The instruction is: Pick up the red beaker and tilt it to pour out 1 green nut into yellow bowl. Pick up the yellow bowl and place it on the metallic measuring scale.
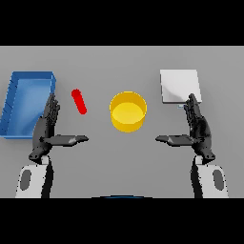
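The red beaker [79, 101] shows as a small slanted red shape on the table, left of centre. The yellow bowl [127, 111] stands at the middle, and I see nothing inside it. The metallic measuring scale [179, 86] is a pale square plate at the back right. My left hand [46, 127] is held open below and to the left of the beaker, thumb pointing inward, touching nothing. My right hand [198, 127] is open too, just below the scale's near edge, thumb pointing toward the bowl. No green nut is visible.
A blue tray [14, 97] with raised walls lies at the far left, right beside my left hand. The grey table [122, 157] spreads between the two hands.
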Controlling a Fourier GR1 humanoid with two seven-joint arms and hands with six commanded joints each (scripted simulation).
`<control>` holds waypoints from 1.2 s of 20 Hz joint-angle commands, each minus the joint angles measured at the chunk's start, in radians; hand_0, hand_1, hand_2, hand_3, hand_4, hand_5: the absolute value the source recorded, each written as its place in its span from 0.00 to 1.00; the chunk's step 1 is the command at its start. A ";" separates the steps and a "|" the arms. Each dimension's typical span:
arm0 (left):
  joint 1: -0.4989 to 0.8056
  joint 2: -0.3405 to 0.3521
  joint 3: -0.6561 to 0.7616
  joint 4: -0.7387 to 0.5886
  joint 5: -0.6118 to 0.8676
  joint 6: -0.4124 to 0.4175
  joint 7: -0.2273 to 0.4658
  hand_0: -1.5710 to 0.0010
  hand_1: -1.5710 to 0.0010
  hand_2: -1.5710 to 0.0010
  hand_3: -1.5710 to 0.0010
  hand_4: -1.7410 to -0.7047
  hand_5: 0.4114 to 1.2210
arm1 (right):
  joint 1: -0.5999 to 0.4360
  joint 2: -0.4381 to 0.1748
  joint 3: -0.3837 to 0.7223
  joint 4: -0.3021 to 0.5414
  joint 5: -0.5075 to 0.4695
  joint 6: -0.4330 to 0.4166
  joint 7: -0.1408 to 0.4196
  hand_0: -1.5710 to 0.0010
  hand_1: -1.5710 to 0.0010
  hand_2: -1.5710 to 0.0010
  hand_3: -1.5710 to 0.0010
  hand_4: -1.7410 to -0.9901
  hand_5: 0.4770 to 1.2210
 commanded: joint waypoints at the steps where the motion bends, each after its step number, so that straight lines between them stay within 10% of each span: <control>1: 0.004 0.000 -0.001 -0.003 0.000 0.000 -0.002 1.00 1.00 1.00 1.00 0.58 0.31 | 0.000 0.002 0.002 0.000 0.001 -0.002 0.000 1.00 1.00 1.00 1.00 0.89 0.14; 6: 0.036 0.002 -0.006 -0.025 0.004 -0.007 -0.009 1.00 1.00 1.00 1.00 0.58 0.31 | -0.008 0.016 0.016 0.011 0.018 -0.011 0.003 1.00 1.00 1.00 1.00 0.89 0.14; 8: 0.127 0.045 -0.085 -0.140 -0.091 -0.022 -0.057 1.00 1.00 1.00 1.00 0.58 0.31 | 0.046 -0.031 0.104 -0.055 0.211 -0.065 -0.112 1.00 1.00 1.00 1.00 0.89 0.13; 12: 0.174 0.075 -0.131 -0.247 -0.138 -0.030 0.032 1.00 1.00 1.00 1.00 0.58 0.30 | 0.079 -0.053 0.143 -0.114 0.303 -0.090 -0.096 1.00 1.00 1.00 1.00 0.88 0.15; 24: -0.094 0.076 -0.057 0.107 -0.134 -0.038 0.048 1.00 1.00 1.00 1.00 0.54 0.29 | 0.083 -0.050 0.127 -0.125 0.209 -0.021 -0.096 1.00 1.00 1.00 1.00 0.69 0.20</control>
